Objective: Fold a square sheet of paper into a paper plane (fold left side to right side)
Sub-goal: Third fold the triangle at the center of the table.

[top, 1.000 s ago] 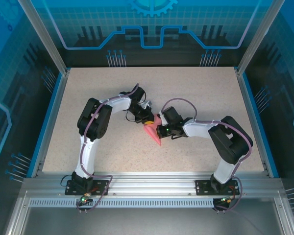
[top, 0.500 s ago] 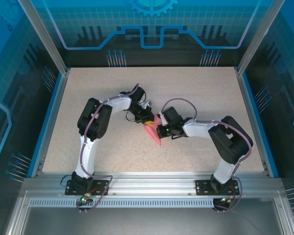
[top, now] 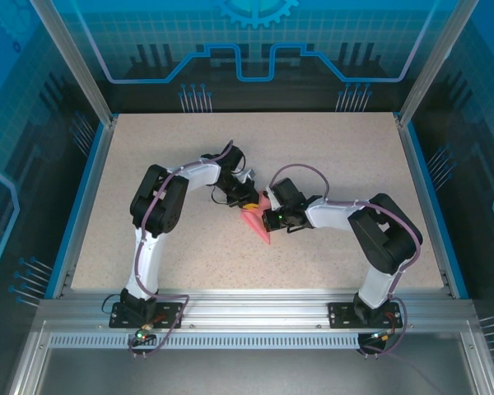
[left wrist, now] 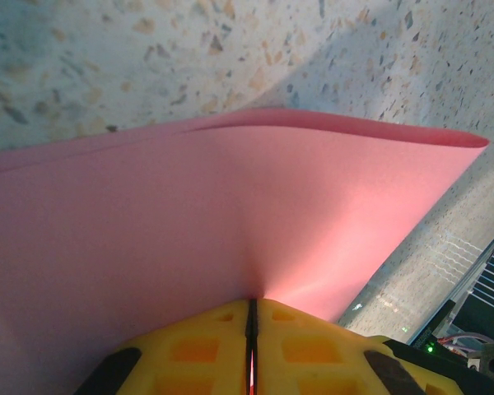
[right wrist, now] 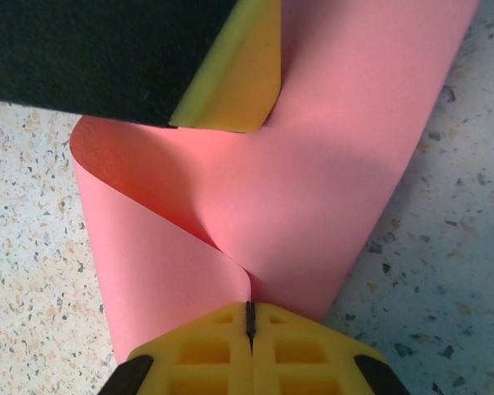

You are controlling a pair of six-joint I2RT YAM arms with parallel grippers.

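Top external view: the speckled table (top: 329, 156) takes up the middle of the frame. The left arm (top: 156, 206) and the right arm (top: 379, 239) bend inward from the bottom of the frame and meet near the centre. Between their tips lies the salmon-pink paper (top: 259, 226), a folded shape that tapers to a point toward the bottom of the frame. In the left wrist view the paper spreads across the frame in doubled layers. The yellow left fingers (left wrist: 198, 350) are clamped on its edge at bottom centre. In the right wrist view the right fingers (right wrist: 206, 350) pinch a curled fold of the paper at the bottom, with a left finger at upper left.
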